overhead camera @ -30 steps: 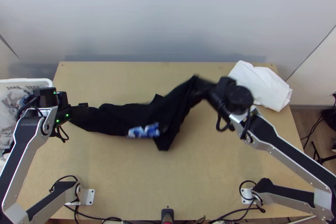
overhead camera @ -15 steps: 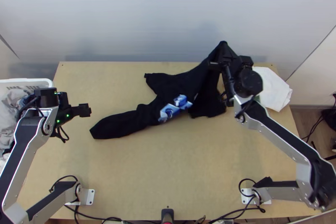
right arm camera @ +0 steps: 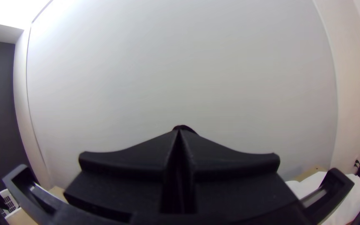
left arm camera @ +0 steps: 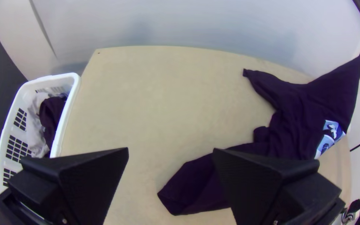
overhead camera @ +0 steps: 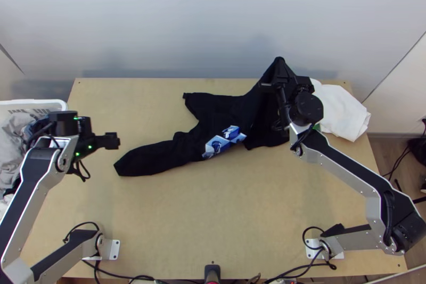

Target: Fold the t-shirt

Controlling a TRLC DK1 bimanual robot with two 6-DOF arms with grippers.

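At the near side of the table (overhead camera: 213,220), bare wood runs across the middle between the two arms' bases. Beyond it lies the black t-shirt (overhead camera: 160,157), bunched rather than flat. Its long axis runs slantwise, from a blunt, narrow end at the near left to a raised peak at the far right. A blue and white print (overhead camera: 223,142) sits about halfway along, at the shirt's near edge.

The left gripper (overhead camera: 112,141) is just beside that blunt end, on the side toward the basket (overhead camera: 51,104). Its two fingers are spread wide, as the left wrist view shows. The basket stands at the table's left, with grey, white and dark clothes in it.

Farther back, a narrow flap (overhead camera: 193,98) of the shirt points toward the far left, at an angle to the long axis. To its right the cloth widens and slopes up to the right gripper (overhead camera: 280,71), near the table's far edge. That gripper's fingers are pressed together on the peak of the shirt, and a bit of dark cloth pokes out past their tips.

Behind the right arm, at the table's far right corner, lies a bundled white cloth (overhead camera: 346,113).
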